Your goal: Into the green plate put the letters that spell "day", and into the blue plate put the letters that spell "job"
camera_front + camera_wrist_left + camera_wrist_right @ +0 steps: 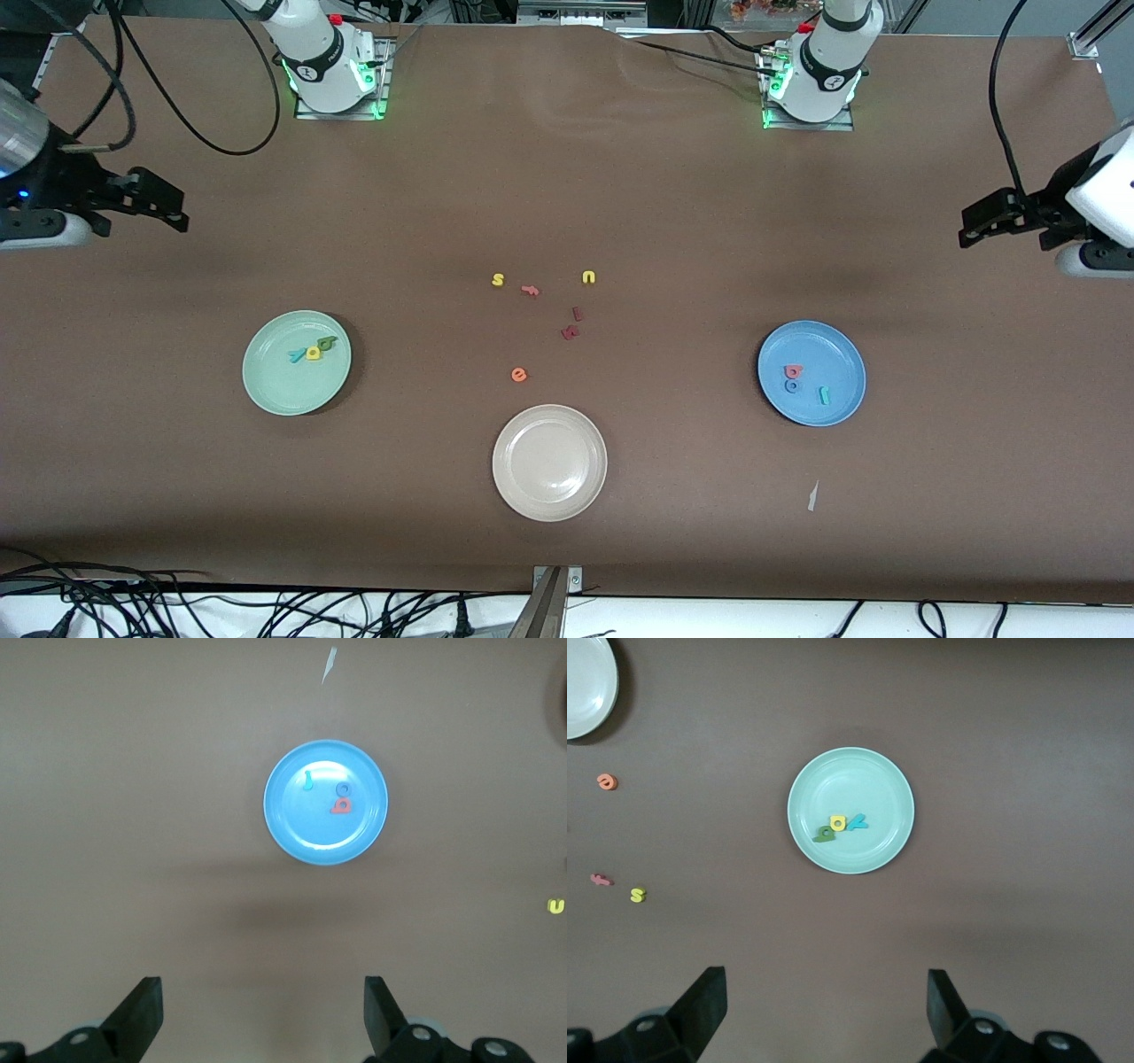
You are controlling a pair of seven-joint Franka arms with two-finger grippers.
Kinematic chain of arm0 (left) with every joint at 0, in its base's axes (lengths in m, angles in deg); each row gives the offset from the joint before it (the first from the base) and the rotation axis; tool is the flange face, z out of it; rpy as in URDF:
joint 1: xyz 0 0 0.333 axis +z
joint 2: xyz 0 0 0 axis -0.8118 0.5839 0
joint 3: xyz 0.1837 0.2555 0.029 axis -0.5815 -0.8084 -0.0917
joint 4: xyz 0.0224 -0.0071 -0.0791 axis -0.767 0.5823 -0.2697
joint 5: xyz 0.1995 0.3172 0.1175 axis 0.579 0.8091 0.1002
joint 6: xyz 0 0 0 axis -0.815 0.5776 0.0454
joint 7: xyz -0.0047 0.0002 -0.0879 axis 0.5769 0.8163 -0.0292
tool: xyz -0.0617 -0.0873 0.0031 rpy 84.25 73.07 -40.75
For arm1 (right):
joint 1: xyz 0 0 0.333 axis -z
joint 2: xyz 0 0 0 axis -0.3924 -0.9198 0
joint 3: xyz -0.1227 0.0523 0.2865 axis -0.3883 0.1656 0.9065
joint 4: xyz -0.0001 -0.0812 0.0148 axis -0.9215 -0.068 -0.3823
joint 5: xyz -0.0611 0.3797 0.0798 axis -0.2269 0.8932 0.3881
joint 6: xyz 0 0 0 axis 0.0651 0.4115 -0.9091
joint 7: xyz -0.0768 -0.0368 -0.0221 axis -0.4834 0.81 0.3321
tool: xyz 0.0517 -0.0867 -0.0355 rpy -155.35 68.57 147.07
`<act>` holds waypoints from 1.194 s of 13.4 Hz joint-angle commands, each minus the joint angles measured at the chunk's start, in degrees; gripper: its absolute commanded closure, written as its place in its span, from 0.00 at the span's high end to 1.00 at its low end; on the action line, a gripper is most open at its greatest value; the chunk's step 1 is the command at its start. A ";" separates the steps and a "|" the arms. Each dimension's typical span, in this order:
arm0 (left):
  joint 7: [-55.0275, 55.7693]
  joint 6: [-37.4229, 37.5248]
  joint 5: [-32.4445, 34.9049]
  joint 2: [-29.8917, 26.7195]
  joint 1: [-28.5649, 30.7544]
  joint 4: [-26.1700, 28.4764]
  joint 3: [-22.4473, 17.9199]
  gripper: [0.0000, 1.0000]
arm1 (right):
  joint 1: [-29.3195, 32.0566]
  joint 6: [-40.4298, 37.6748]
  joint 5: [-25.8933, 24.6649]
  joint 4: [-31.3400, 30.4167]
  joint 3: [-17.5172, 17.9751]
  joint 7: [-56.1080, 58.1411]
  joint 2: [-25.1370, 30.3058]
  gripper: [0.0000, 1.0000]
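Note:
The green plate (pixel 283 390) lies toward the right arm's end of the table. In it lie an olive d (pixel 327 343), a yellow a (pixel 313 353) and a teal y (pixel 297 356), touching in a row. The blue plate (pixel 837 354) lies toward the left arm's end and holds a salmon b (pixel 794 371), a blue o (pixel 792 385) and a teal j (pixel 824 395). My right gripper (pixel 173 208) hangs open and empty, high over bare table, and looks down on the green plate (pixel 850 775). My left gripper (pixel 974 226) is likewise open and empty, with the blue plate (pixel 297 833) below.
An empty beige plate (pixel 549 462) sits mid-table, nearest the front camera. Loose letters lie farther back: orange e (pixel 519 375), yellow s (pixel 498 280), yellow u (pixel 588 277), a salmon letter (pixel 530 290) and two dark red ones (pixel 570 333). A white scrap (pixel 812 496) lies near the blue plate.

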 commanded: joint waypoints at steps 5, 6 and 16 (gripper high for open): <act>-1.65 -4.80 -2.78 -5.37 -0.11 7.25 -2.06 1.00 | -0.33 -1.10 0.01 1.58 0.34 1.42 -2.01 1.00; -1.65 -4.98 -2.69 -5.46 -0.28 7.25 -2.06 1.00 | -0.33 -1.19 0.10 1.49 0.34 1.42 -2.01 1.00; -1.74 -5.25 -2.69 -4.23 0.51 6.90 -1.98 1.00 | -1.82 -2.77 -0.43 3.69 0.60 0.72 -2.09 1.00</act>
